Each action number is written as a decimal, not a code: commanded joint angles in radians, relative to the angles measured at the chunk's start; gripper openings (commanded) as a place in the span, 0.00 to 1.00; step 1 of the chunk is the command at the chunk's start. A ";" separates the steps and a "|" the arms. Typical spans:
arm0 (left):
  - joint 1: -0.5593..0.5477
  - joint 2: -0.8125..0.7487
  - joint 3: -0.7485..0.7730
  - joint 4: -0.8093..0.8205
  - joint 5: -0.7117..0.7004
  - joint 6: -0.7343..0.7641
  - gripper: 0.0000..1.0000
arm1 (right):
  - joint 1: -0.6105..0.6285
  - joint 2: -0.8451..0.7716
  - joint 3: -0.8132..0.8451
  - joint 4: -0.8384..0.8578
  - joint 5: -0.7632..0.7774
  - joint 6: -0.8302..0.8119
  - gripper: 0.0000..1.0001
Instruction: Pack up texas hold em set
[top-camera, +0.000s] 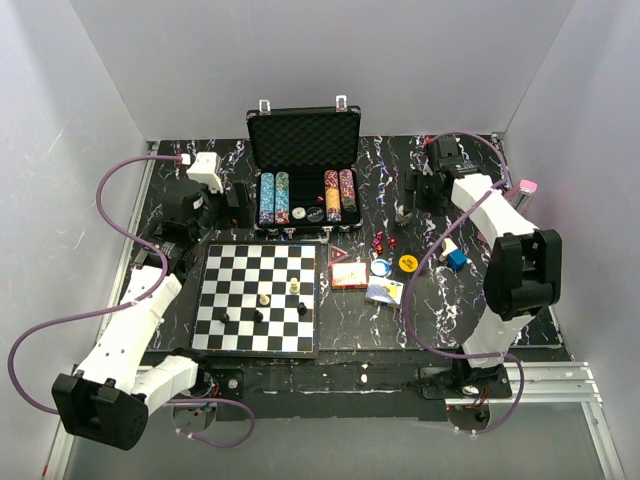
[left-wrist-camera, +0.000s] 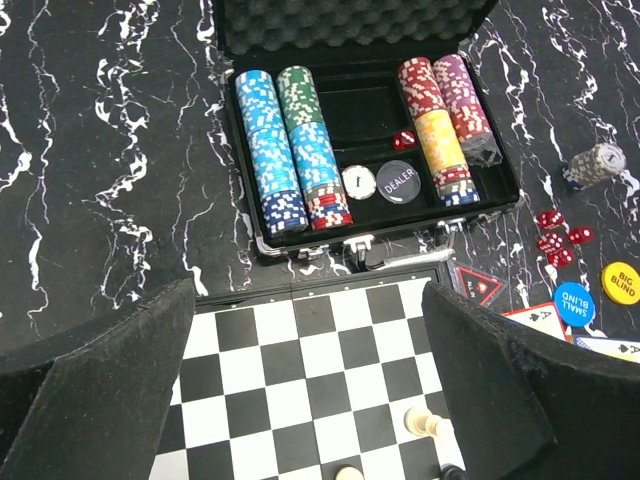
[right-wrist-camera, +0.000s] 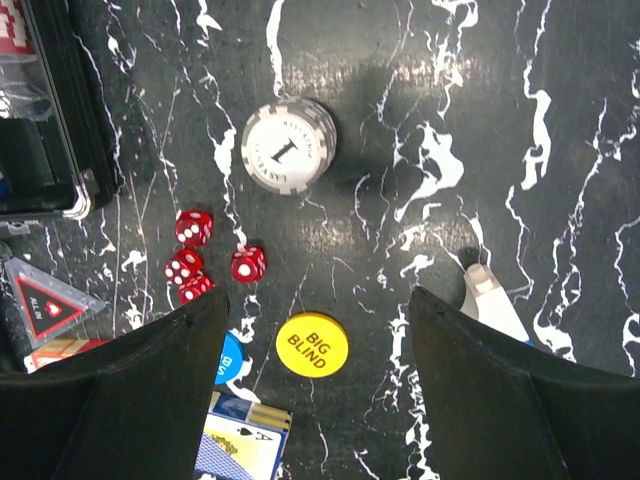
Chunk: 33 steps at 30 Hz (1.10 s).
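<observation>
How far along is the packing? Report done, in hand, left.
Done: chip rows sit in the open case. In hand: nothing; the right end effector hangs open facing the loose chip stack, red dice and Big Blind button. Left: those, the cards, closing the lid.

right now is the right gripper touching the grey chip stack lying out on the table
Apart. The right wrist view shows the right gripper open, with a stretch of bare table between it and the grey chip stack.

We see a black briefcase (left-wrist-camera: 350, 20), blue, green, red, yellow and purple chip rows (left-wrist-camera: 270, 150), red dice (right-wrist-camera: 193, 227), a yellow button (right-wrist-camera: 312, 344), a black-and-white chequered chessboard (left-wrist-camera: 310, 360) and a white-veined black table (left-wrist-camera: 100, 150).
</observation>
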<state>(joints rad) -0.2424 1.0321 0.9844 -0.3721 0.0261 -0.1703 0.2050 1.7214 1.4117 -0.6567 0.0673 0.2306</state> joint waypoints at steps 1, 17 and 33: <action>-0.021 -0.020 -0.009 0.010 -0.011 0.018 0.98 | 0.004 0.059 0.102 -0.007 -0.024 -0.030 0.80; -0.028 -0.020 -0.007 0.007 -0.048 0.031 0.98 | 0.017 0.264 0.205 -0.001 -0.060 -0.017 0.75; -0.028 -0.020 -0.007 0.007 -0.046 0.032 0.98 | 0.030 0.352 0.274 0.011 -0.012 -0.028 0.66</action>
<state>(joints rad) -0.2661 1.0321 0.9802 -0.3729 -0.0116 -0.1509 0.2272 2.0514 1.6463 -0.6552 0.0372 0.2108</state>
